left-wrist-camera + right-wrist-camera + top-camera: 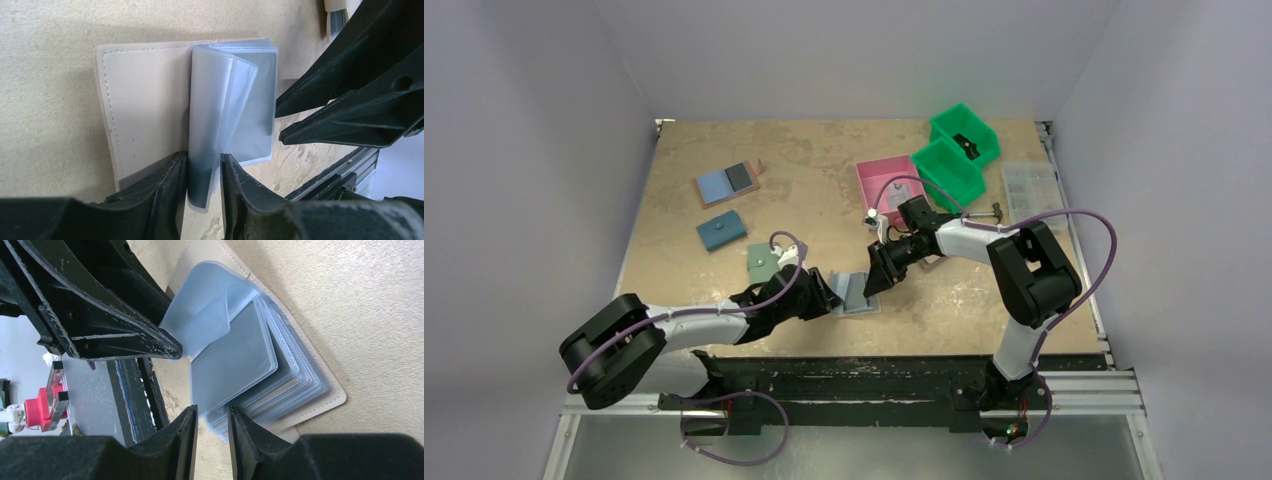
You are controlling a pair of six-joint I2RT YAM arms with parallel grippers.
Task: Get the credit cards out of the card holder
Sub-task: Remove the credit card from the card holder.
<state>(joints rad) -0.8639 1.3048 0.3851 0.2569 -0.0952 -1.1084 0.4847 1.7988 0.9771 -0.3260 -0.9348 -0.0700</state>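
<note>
— Left fingers (pixel 167 192) right up close, nearly shut, one clear plastic sleeve (pixel 207 130) loose between them, lifted off the card holder (pixel 145 100), which lies open and flat just beyond them.
— And the right fingers (pixel 186 440)?
— Narrow gap, nothing in it, tips just beside the corner of the sleeve stack. No credit cards plainly showing; can't tell which pocket is loaded.
— So what's the play?
— I'd say hold that leaf up and slide the right tips flat into a pocket mouth, no crumpling.
— Surroundings?
— Tan chipboard desk (pixel 824 170), pink tray (pixel 871 178) and green bins (pixel 947 170) well beyond the right fingers, plain white walls (pixel 844 50).
</note>
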